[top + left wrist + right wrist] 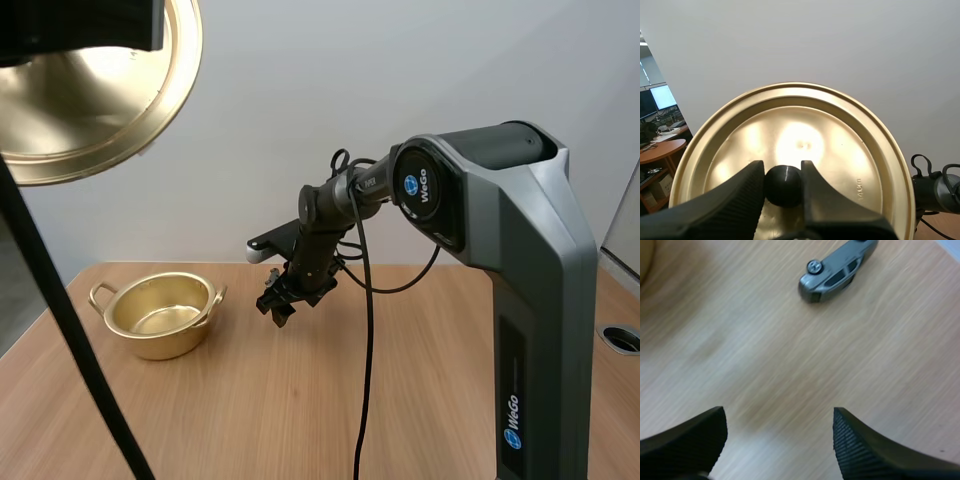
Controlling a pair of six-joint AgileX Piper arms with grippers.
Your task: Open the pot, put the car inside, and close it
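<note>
High view: an open gold pot point(160, 318) stands on the left of a light wooden table point(300, 420) before a plain white wall point(400, 70); the right end effector point(279, 306) hangs just beside it, above the wood.

Left wrist view: the left end effector point(783, 172) grips the black knob point(785, 189) of the gold lid point(840, 145), held up against the wall.

Right wrist view: the right end effector point(777, 440) is released, fingers wide apart over bare wood grain; the grey toy car point(837, 271) lies on the table beyond them.

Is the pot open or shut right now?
Open. The pot sits lidless on the table; the left gripper holds the lid up by its black knob.
</note>
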